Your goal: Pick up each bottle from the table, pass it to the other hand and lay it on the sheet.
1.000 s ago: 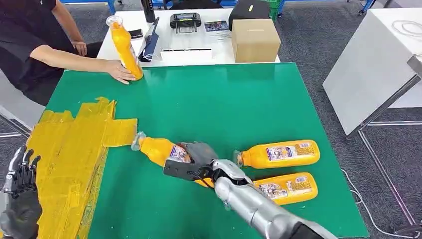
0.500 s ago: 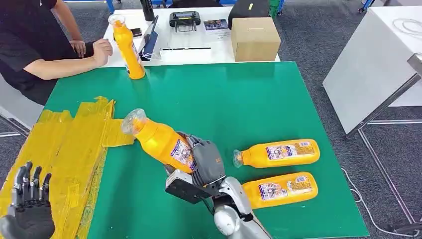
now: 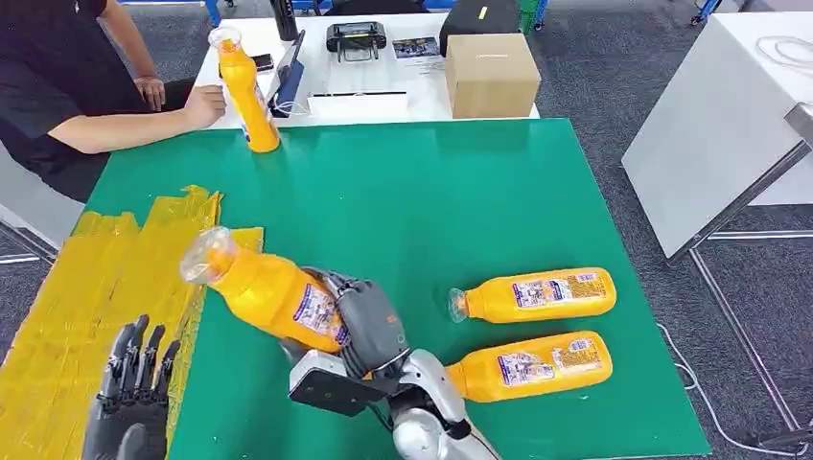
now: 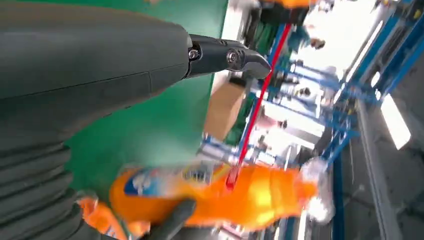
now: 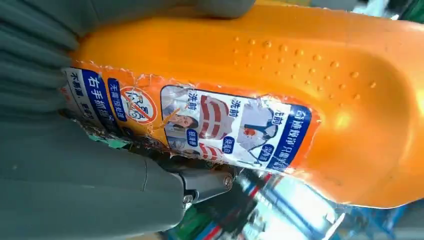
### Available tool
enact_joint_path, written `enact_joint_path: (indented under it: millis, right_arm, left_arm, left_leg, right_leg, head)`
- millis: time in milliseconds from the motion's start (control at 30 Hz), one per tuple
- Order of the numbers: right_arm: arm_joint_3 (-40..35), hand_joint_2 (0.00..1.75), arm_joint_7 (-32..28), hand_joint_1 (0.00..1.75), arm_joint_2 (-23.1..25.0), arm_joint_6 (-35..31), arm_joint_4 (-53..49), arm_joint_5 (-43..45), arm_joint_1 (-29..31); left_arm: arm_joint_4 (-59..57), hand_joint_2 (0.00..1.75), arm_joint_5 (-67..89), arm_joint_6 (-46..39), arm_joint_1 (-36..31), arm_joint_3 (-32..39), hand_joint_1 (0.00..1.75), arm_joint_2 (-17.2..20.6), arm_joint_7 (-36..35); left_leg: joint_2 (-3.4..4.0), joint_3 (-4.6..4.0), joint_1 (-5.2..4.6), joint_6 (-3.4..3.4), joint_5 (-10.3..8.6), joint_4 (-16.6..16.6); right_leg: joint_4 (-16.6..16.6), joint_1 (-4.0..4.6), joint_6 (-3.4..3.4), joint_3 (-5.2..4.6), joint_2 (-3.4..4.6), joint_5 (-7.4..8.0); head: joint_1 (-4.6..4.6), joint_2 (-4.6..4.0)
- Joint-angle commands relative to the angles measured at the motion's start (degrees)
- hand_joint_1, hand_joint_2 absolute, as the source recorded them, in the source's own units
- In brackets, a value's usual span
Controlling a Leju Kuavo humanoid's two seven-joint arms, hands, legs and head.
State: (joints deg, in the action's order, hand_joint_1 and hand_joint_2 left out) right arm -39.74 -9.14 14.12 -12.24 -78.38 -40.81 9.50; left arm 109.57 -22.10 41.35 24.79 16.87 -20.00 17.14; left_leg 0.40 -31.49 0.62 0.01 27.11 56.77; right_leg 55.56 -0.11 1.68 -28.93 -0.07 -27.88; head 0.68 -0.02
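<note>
Right hand [image 3: 369, 331] was wrapped around the labelled belly of an orange detergent bottle [image 3: 264, 287], holding it lifted off the green tabletop [image 3: 431, 201], neck angled up and toward the yellow sheet [image 3: 105, 287] along the table's left edge. Right wrist view showed the torn label largely uncovered between thumb and fingers, with the upper digit pressing on bare plastic.

Left hand [image 3: 129, 402] was empty, fingers spread and pointing up, near the front-left corner over the sheet's edge. Near the bottle but not touching it.

Two more orange bottles lay flat by the right edge, one [image 3: 532, 295] behind the other [image 3: 532, 364], well apart from the held one. A fourth bottle [image 3: 244, 91] stood upright at the far-left edge, just beside a person's hand [image 3: 203, 103].

Judged stage: transfer pending, handover not yet made.

Risks:
- Bottle was held low on the body, long neck end cantilevered. If the left hand nudges the neck before closing, it could pivot in the grip.
- Bare plastic could slide under the fingers, so slip on release timing.
- Right hand letting go before the left closes fully: bottle drops on the table, may roll short of the sheet.
- Sheet looked creased and taped, so a bottle laid there could rock or roll.
</note>
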Motion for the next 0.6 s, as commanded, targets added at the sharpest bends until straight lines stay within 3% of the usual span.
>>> enact_joint_path:
  millis: [33,267,600]
  right_arm:
    - [-4.6,1.75,-0.1,1.75,2.5,2.2,15.6,2.9,6.8]
    - [-7.4,1.75,-2.0,1.75,4.9,4.0,24.9,4.7,9.3]
    - [-7.4,1.75,-2.0,1.75,4.9,4.0,24.9,4.7,9.3]
  left_arm:
    - [-1.9,1.75,0.3,-1.1,0.2,-7.3,0.00,2.7,0.6]
    - [-3.0,1.75,-3.1,-2.6,0.3,-9.2,0.00,5.1,-0.1]
    - [-3.0,1.75,-3.1,-2.6,0.3,-9.2,0.00,5.1,-0.1]
  left_leg:
    - [0.04,0.14,0.00,0.02,-0.05,-0.1]
    - [0.10,0.35,0.04,0.01,-0.01,-0.2]
    - [0.01,0.15,-0.01,0.02,-0.03,-0.1]
  right_leg:
    - [-0.1,0.00,-0.01,0.11,0.07,0.07]
    - [-0.2,0.05,-0.04,0.32,0.15,0.07]
    - [-0.1,0.00,-0.02,0.16,0.04,0.03]
  head:
    - [-0.02,0.00]
    - [0.00,0.00]
    - [-0.02,0.00]
